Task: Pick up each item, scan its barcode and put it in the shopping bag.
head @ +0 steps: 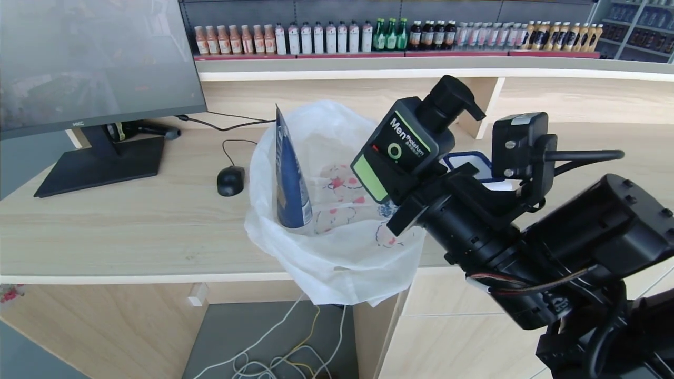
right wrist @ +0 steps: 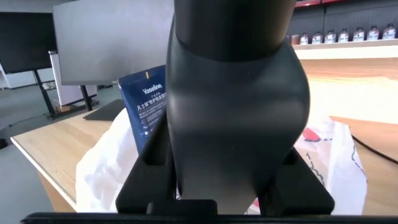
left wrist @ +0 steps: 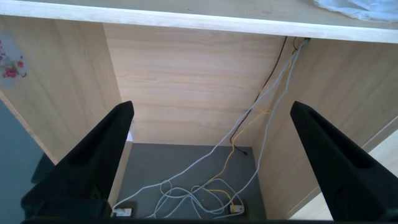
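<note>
The right gripper point(head: 408, 192) holds a black pump bottle with a green label point(head: 400, 152), fingers clenched on its lower body, tilted above the open white plastic shopping bag point(head: 337, 258) on the light wooden table point(head: 131, 231). A dark blue tube point(head: 288, 179) stands inside the bag. The left gripper point(left wrist: 211, 112) hangs below the table's edge, fingers spread, grasping nothing.

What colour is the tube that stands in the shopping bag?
Dark blue; the tube shows best in the head view.
</note>
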Robot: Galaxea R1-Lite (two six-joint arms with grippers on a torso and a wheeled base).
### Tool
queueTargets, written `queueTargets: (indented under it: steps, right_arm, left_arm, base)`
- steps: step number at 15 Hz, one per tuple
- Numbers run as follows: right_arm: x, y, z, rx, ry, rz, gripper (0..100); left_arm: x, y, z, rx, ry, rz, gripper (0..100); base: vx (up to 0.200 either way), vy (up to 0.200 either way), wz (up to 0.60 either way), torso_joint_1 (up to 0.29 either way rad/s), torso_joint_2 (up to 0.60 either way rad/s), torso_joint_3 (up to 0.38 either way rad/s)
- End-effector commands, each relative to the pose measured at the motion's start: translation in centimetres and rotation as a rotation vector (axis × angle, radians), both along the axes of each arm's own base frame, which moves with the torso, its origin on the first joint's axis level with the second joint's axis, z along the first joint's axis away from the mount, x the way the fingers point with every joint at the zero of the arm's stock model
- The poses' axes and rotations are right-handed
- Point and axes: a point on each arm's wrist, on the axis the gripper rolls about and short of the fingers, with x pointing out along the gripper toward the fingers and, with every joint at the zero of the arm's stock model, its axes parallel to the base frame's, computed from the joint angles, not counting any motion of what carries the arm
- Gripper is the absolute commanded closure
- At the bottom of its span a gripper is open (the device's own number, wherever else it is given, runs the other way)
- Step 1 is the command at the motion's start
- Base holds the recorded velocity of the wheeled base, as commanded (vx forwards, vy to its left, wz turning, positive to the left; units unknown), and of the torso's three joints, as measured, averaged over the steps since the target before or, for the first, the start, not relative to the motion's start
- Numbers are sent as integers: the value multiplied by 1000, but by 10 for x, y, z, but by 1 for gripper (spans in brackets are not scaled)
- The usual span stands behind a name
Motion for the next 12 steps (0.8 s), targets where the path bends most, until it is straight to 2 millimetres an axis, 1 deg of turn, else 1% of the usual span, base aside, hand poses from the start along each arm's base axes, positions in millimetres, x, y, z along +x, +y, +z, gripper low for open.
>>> queueTargets:
  steps: [1, 3, 5, 6, 8, 10, 12]
  right_arm:
    - [-2, -2, -5, -15, 14, 2, 100]
    - [-2, -2, 5, -1, -1, 1, 100]
    - [0, -1, 12, -38, 31, -5, 100]
    - [2, -1, 20, -72, 58, -16, 100]
    - [16, -5, 30, -153, 86, -73, 100]
    - [30, -11, 34, -237, 88, -131, 100]
    - [38, -7, 36, -277, 98, -146, 100]
  left_arm:
    - [0, 0, 0, 0, -1, 0, 0]
    - [0, 0, 0, 0, -1, 2, 0]
    - [0, 0, 0, 0, -1, 2, 0]
    - [0, 0, 0, 0, -1, 0, 0]
    - [0, 0, 0, 0, -1, 2, 0]
    - [0, 0, 0, 0, -1, 2, 0]
    - [0, 0, 0, 0, -1, 2, 0]
  base:
    - [0, 0, 0, 0, 0, 0]
    - [0, 0, 0, 0, 0, 0]
    - [0, 0, 0, 0, 0, 0]
    - [0, 0, 0, 0, 0, 0]
    - [0, 0, 0, 0, 0, 0]
    - [0, 0, 0, 0, 0, 0]
    - [0, 0, 0, 0, 0, 0]
